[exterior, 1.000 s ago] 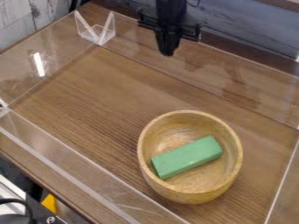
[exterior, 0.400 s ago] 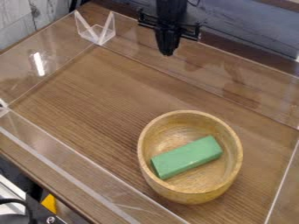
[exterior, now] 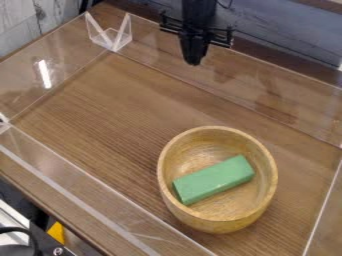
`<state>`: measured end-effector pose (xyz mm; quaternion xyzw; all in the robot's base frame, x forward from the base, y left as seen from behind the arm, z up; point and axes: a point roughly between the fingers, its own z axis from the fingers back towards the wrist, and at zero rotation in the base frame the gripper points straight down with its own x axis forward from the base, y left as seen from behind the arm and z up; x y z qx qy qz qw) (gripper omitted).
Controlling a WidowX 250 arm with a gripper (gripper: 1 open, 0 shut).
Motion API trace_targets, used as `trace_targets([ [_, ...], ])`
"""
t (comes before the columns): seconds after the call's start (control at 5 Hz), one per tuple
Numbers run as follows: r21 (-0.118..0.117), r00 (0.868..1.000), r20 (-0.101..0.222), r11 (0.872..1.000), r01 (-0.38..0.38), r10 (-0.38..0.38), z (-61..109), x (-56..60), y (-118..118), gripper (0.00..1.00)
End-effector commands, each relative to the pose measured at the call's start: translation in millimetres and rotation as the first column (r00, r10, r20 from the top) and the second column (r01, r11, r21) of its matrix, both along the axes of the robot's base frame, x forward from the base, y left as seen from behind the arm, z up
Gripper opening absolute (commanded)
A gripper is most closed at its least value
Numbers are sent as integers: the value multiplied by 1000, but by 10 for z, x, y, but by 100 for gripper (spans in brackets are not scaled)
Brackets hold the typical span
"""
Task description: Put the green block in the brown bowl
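A: Where's the green block [exterior: 214,180]?

B: Inside the brown bowl [exterior: 218,217], lying flat on the bottom, slanted so one end points up-right and the other down-left. It fills roughly the middle of the bowl, and its lower end sits close to the near-left wall.

A: And the bowl?

B: On the wooden counter [exterior: 114,110], lower right of the view, close to the clear wall [exterior: 80,215] along the near edge. Round, light tan, thick rim, grain visible.

A: Your hand?

B: My hand [exterior: 197,58] is at the top of the view, pointing straight down over the far part of the counter, well apart from the bowl. My fingers are pressed together into one dark tip, nothing between them, so I'm holding nothing.

A: Touching anything?

B: Can't tell whether the tip meets the wood; it hangs right at the far edge of the surface.

A: Anything else?

B: A small clear V-shaped stand [exterior: 110,32] in the far left corner, and clear panels fencing the counter on all sides.
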<state>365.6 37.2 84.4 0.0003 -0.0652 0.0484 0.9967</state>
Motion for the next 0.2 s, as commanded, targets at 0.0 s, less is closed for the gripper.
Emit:
trace_targets([
  [0.0, 10, 999, 49, 1000, -22, 22, 21, 117, 6, 0],
])
